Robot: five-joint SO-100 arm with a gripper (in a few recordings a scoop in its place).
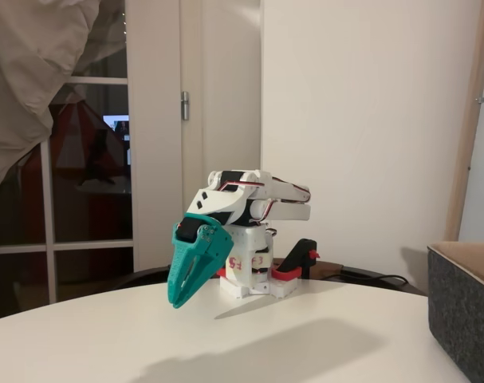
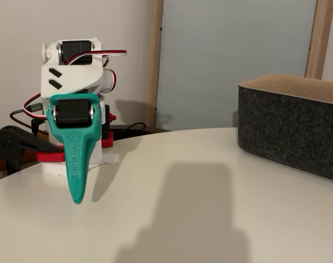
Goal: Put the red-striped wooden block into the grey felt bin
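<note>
End effector: the teal end effector (image 1: 184, 287) hangs tip-down in front of the folded arm, its point just above the surface — in both fixed views the two fingers lie pressed together into one narrow wedge, with nothing between them (image 2: 77, 189).

Arm: the white arm (image 1: 253, 203) sits folded low over its base, which is clamped near the far rim of the surface.

Grey felt bin: the grey felt bin (image 2: 289, 129) stands upright on the surface, well apart from the end effector, to the right of it in both fixed views; its open mouth faces up and a pale inner wall shows above the rim.

Red-striped wooden block: I see it nowhere on the bare white surface (image 2: 210, 208). The bin's inside lies below the rim line from both cameras, so whether the block rests in there cannot be told.

Deciding relation: bin to end effector is plain — off to the right, across open surface. Block to end effector, and the block's long axis, cannot be given from these pictures.

Reading: the scene fits a block lying outside what the cameras take in, and equally a block already inside the bin with the arm parked; the pictures do not settle which.
</note>
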